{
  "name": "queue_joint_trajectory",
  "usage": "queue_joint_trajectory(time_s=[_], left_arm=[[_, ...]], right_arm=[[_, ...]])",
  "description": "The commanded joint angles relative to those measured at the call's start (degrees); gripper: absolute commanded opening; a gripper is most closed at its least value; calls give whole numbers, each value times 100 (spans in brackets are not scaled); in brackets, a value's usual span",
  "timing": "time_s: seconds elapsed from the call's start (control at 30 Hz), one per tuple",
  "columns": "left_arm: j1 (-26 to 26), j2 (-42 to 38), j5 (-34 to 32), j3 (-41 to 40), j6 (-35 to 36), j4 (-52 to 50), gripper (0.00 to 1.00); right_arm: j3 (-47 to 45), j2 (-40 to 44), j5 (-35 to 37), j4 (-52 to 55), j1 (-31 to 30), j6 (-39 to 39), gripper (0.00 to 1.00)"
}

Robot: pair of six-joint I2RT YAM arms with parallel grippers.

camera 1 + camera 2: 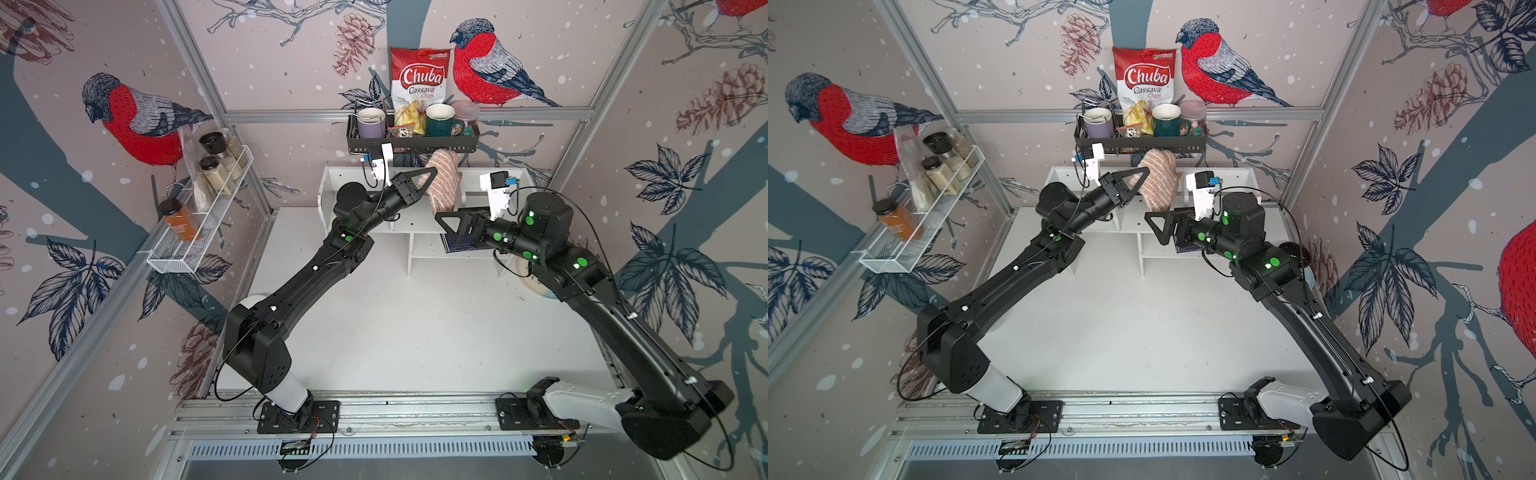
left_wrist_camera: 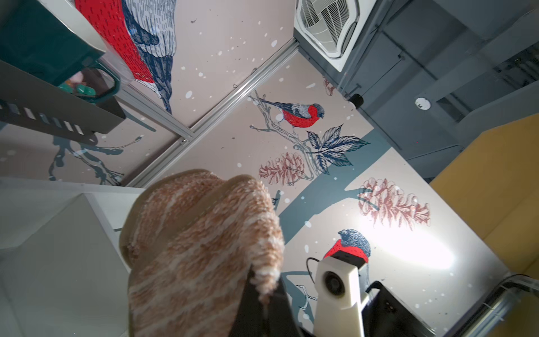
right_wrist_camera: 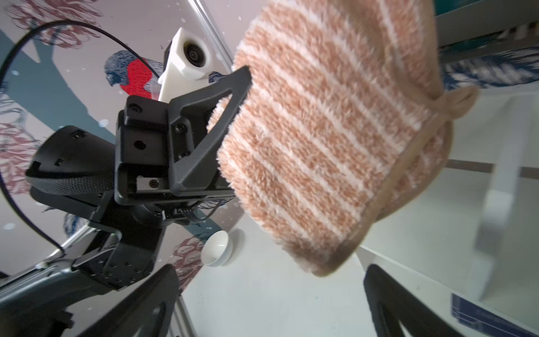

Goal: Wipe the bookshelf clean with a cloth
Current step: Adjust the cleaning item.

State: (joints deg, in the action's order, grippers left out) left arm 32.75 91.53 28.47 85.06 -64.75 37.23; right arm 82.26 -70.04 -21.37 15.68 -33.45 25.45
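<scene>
**Cloth's up at the bookshelf, left pincer has it**

White desk (image 1: 395, 324) in a booth with bird wallpaper. The white bookshelf (image 1: 332, 178) sits at the back, under a black wall rack (image 1: 411, 143) holding mugs and chips. The left pincer (image 1: 430, 173) is clamped on one edge of the striped tan cloth (image 1: 444, 183), which dangles over the middle of the bookshelf. The right pincer (image 1: 451, 226) is just below the cloth, jaws spread wide, holding nothing. Can't tell if the cloth's lower end touches the shelf. The right arm covers the bookshelf's right end.
</scene>
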Motion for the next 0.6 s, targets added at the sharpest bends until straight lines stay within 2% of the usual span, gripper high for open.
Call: queue_joint_trajectory(time_s=[0.0, 0.13, 0.33, 0.57], left_arm=[[-6, -174, 150, -130, -310, 878, 0], [20, -319, 117, -328, -253, 918, 0], [66, -279, 71, -508, -668, 1666, 0], [138, -197, 61, -564, -686, 1803, 0]], right_arm=[[-21, -63, -314, -914, -1, 449, 99], [-50, -151, -344, -1309, 108, 741, 99], [-309, -362, -842, -2515, 438, 1754, 100], [-339, -546, -1216, -3278, 445, 2383, 95]])
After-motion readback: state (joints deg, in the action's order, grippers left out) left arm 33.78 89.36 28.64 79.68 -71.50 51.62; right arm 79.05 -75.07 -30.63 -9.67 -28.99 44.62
